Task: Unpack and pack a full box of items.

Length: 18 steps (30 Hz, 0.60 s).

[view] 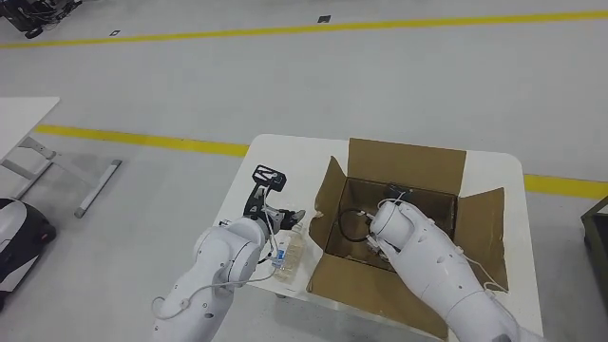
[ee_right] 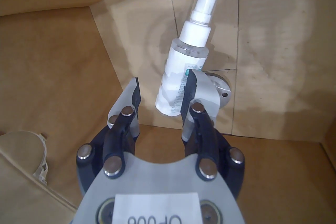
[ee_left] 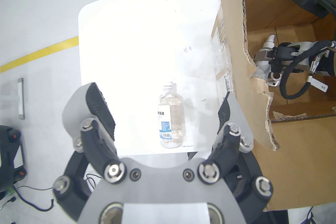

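Right gripper (ee_right: 164, 80), fingers narrowly parted, straddles the probably light, slick spray bottle (ee_right: 174, 70) inside the box (ee_right: 52, 51), best gripped mid-body; left gripper (ee_left: 160, 95), spread wide, faces a clear bottle (ee_left: 170, 120) on the table (ee_left: 131, 38).

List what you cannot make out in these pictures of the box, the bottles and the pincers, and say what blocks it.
Top view: the right arm covers much of the box floor; other contents are unknown.
Right wrist view: a metal part lies half hidden behind the spray bottle and a finger of the right pincer; its shape is unclear.
Left wrist view: the label on the clear bottle is too small to read.
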Available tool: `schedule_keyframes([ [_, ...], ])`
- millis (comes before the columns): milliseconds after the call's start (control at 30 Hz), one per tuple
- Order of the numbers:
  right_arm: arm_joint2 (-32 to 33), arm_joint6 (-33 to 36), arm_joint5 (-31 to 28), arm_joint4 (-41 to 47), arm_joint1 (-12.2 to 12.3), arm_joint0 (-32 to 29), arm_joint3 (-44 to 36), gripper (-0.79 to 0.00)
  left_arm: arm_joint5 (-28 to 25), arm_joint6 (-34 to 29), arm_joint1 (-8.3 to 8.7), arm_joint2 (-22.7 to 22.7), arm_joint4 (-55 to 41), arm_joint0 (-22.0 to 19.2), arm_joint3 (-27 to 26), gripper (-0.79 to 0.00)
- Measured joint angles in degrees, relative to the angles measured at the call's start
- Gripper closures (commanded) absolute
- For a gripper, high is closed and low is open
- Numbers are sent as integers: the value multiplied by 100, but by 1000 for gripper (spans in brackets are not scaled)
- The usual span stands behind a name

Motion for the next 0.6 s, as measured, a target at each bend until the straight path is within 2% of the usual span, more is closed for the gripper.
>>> schedule_keyframes([
  [367, 70, -34, -278, 45, -246, 52, 638, -493, 0, 0, 0, 0, 0, 0, 0, -785],
  [600, 87, 2, -390, 15, -396, 113, 960, -496, 0, 0, 0, 0, 0, 0, 0, -785],
])
